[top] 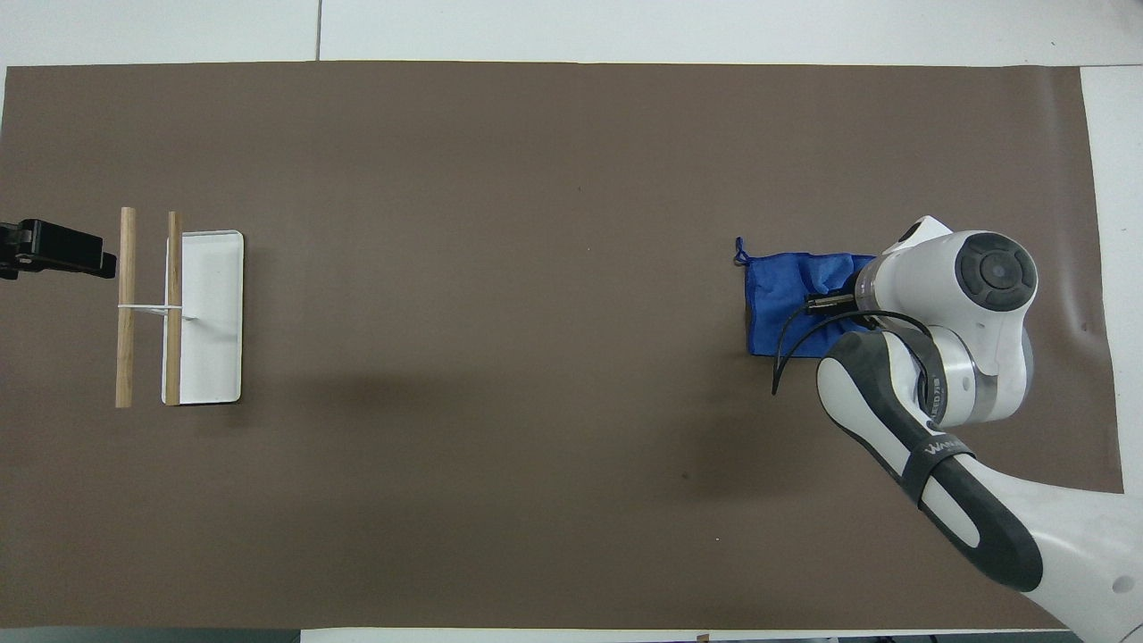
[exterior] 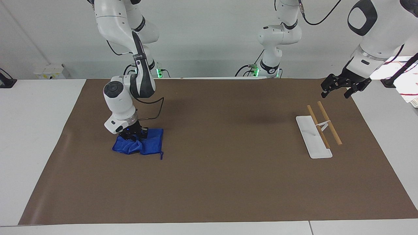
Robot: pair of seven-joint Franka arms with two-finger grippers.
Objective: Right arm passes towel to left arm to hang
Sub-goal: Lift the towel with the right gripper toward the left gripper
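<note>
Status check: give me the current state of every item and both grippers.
towel: bunched on the mat, pinched by a gripper.
right gripper: shut on the towel.
left gripper: open, empty, waiting above the mat by the rack.
rack: bare, nothing hung.
</note>
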